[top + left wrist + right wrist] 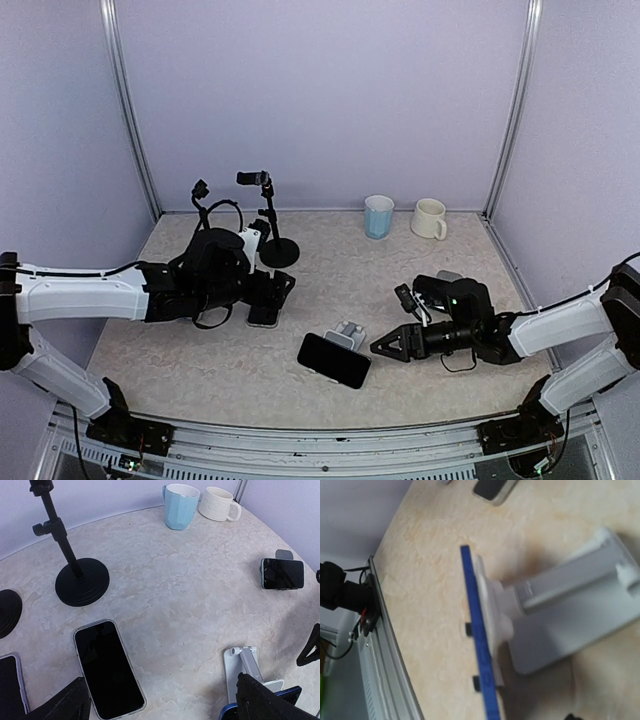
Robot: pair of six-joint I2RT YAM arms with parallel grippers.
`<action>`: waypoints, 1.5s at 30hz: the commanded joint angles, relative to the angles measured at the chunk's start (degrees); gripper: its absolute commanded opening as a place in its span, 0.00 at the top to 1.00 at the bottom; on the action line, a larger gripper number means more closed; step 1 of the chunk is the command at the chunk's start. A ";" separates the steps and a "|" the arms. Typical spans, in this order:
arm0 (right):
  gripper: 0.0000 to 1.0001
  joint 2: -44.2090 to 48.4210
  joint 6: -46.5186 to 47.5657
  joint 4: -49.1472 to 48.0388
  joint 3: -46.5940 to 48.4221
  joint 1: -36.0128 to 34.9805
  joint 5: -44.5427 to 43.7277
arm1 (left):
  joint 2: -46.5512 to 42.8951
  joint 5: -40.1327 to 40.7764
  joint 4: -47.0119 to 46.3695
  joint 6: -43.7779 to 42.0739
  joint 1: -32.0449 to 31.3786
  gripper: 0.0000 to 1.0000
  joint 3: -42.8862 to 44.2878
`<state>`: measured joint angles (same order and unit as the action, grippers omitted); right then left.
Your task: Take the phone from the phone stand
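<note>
- Phone (335,360) sits tilted on the pale phone stand (349,330), front middle of the bench (200,370). Right wrist view shows it edge-on against the cradle.
- Right tool (385,347) is low, just beside the back of the stand, tips toward it. Nothing is in its grip. The jaws look well open, but exactly how wide they stand, I cannot tell.
- Left tool (270,292) is spread fully wide and holds nothing. It hovers over a flat phone (109,667), well apart from the stand.
- Risk: if you close on the stand's arm instead of the phone's edges, both come away together. The stand looks light and would likely slide or tip.
- Risk: pinch only the thin rim and the phone may slip and drop onto the bench.
- Risk: a second stood phone (282,573) sits close behind your right arm, so a wide swing could knock it.
- Count: four phones, two on stands and two lying flat, with one flat one (9,685) at the left wrist view's edge.
- Count: two phone stands, two black pole stands (81,582), one blue cup (179,506), one white mug (217,503), two tools.
</note>
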<state>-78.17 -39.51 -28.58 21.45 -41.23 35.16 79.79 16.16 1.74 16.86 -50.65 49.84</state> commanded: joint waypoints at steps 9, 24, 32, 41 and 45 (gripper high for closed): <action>0.40 -7.99 -5.85 -14.93 -3.08 -3.91 -1.52 | -7.76 1.42 -14.11 -8.34 -3.55 0.01 -7.56; 0.60 -17.78 -8.09 -24.57 -2.82 -6.20 -1.10 | -8.61 1.11 -15.03 -11.68 -4.87 0.01 -8.71; 0.80 -17.81 -7.92 -24.34 -2.27 -6.31 -0.54 | -8.73 0.87 -15.27 -13.89 -5.61 0.01 -9.04; 1.00 -13.53 -5.32 -18.26 -0.15 -6.27 -1.08 | -8.69 1.76 -14.75 -16.93 -7.32 0.01 -9.24; 1.00 -12.03 -3.72 -15.05 1.80 -6.27 -1.73 | -8.63 1.92 -14.33 -17.93 -7.93 0.01 -9.20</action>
<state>-92.79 -45.19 -46.81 20.47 -47.27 34.70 72.10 17.28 -11.99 0.99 -57.74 41.34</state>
